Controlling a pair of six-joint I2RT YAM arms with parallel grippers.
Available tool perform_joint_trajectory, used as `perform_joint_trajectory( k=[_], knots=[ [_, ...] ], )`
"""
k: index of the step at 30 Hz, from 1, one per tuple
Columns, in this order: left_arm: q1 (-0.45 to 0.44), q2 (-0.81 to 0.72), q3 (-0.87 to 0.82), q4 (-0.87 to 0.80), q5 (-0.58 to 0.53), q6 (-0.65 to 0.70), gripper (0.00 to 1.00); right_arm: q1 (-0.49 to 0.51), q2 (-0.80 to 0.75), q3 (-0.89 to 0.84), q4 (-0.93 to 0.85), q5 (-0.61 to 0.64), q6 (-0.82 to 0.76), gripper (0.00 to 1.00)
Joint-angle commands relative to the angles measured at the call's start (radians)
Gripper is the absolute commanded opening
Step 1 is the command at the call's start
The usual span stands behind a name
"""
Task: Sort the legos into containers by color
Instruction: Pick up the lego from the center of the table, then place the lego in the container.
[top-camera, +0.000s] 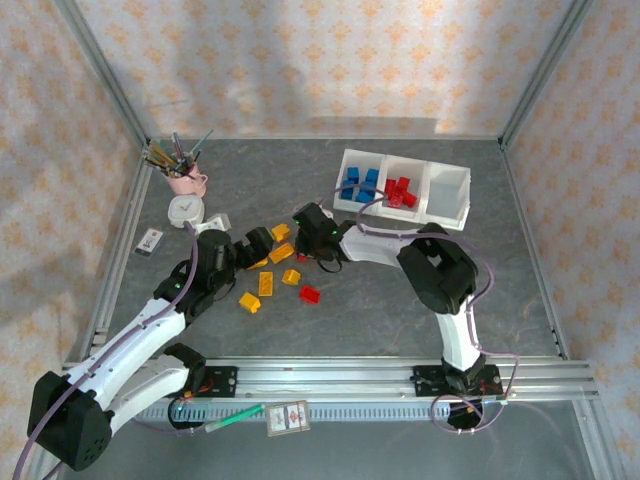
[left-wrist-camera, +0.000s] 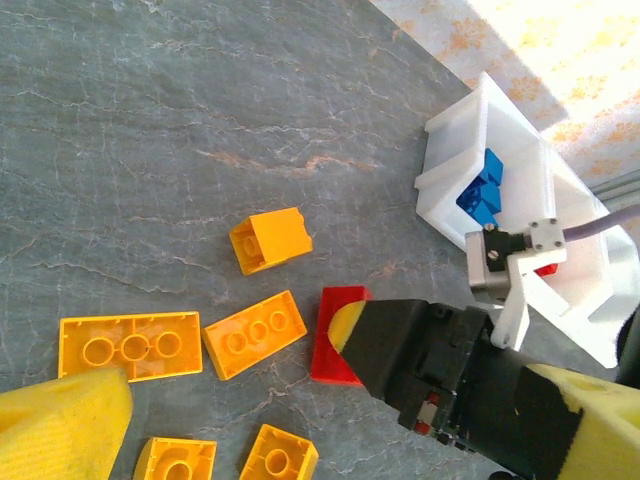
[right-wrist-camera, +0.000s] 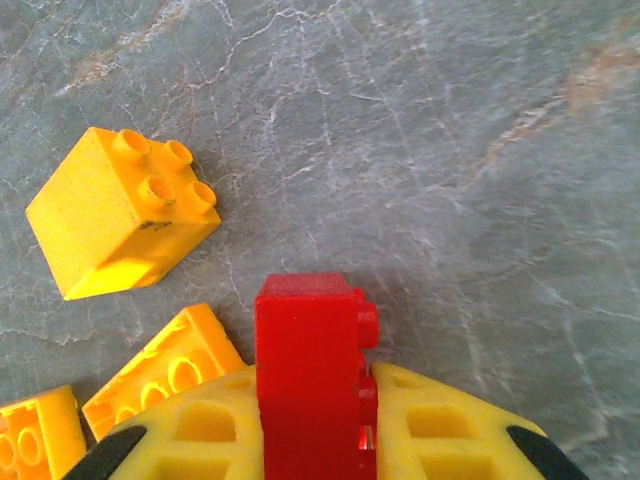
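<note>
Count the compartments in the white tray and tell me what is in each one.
3. The left compartment holds blue bricks, the middle compartment holds red bricks, and the right compartment looks empty; its near wall may hide a little.

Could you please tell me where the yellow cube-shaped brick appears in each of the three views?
Top external: the yellow cube brick sits just left of centre.
Left wrist: left of centre, up-left of the red brick.
Right wrist: upper left.
Shared landmark: the red brick held in the right jaws.
</note>
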Motion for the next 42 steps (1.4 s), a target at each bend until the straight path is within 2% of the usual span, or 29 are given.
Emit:
perform_joint_trajectory(
  k=[1,7,12,20,29,38,40,42],
  knots=[
    [0.009,0.003,0.018,-0.009,0.027,0.014,0.99,-0.022,-0.12,-0.05,-0.004,0.038,-0.005,0.19],
    [0.009,0.023,0.038,0.017,0.074,0.01,0.99,-0.086,-0.292,-0.166,-0.063,0.118,-0.03,0.19],
    [-0.001,0.063,0.035,0.075,0.118,-0.015,0.99,-0.193,-0.422,-0.251,-0.092,0.141,-0.072,0.19],
    [-0.093,0.156,0.077,0.136,0.087,-0.027,0.99,-0.396,-0.502,-0.256,-0.11,0.171,-0.171,0.21],
    [-0.159,0.28,0.139,0.228,0.087,-0.046,0.99,-0.555,-0.348,-0.093,-0.105,0.209,-0.277,0.22],
    [-0.165,0.355,0.19,0.249,0.09,-0.036,0.99,-0.586,-0.069,0.191,-0.121,0.222,-0.377,0.22],
    [-0.165,0.365,0.197,0.25,0.093,-0.033,0.99,-0.587,-0.022,0.252,-0.137,0.235,-0.387,0.26],
    [-0.164,0.367,0.203,0.249,0.093,-0.031,0.99,-0.588,0.013,0.307,-0.162,0.247,-0.396,0.34]
  ],
)
